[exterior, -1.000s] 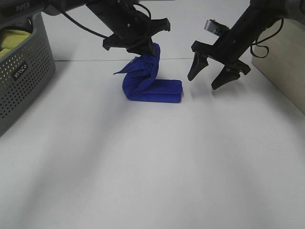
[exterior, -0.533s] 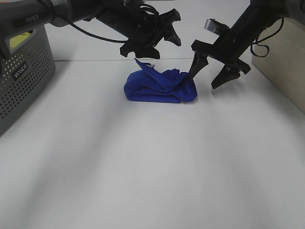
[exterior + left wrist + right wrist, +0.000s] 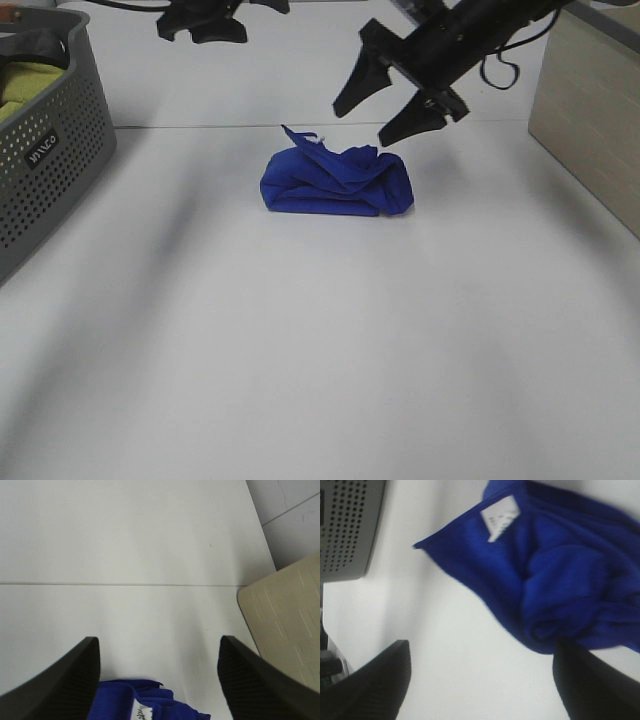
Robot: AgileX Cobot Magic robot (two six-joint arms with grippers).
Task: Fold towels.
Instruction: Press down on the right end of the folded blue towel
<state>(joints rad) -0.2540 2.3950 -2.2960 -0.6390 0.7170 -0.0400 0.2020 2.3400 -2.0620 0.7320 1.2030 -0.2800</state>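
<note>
The blue towel (image 3: 335, 182) lies on the white desk (image 3: 300, 360), a rumpled, roughly folded bundle toward the back middle, and nothing is gripping it. A corner pokes up at its rear left, and right beside that we spot a small white label (image 3: 313, 139).

Up at the top edge of the high view, the left tool (image 3: 205, 25) hangs well above and behind the towel, only partly in frame. Its wrist camera shows the two fingers (image 3: 65, 680) spread wide, with bare desk between them and a sliver of blue at the edge of the picture.

Over to the right tool (image 3: 364, 124) — jaws wide apart as well, empty, hanging well above the towel's back right end, tips angled down and to the left. The lower tip is clear of the cloth. From its wrist camera we look down on the crumpled folds, label facing up.

The grey perforated basket (image 3: 50, 150) stands at the desk's left edge — well apart from the towel — with yellow-green cloth (image 3: 25, 80) inside. A beige panel (image 3: 590, 110) stands at the far right.
</note>
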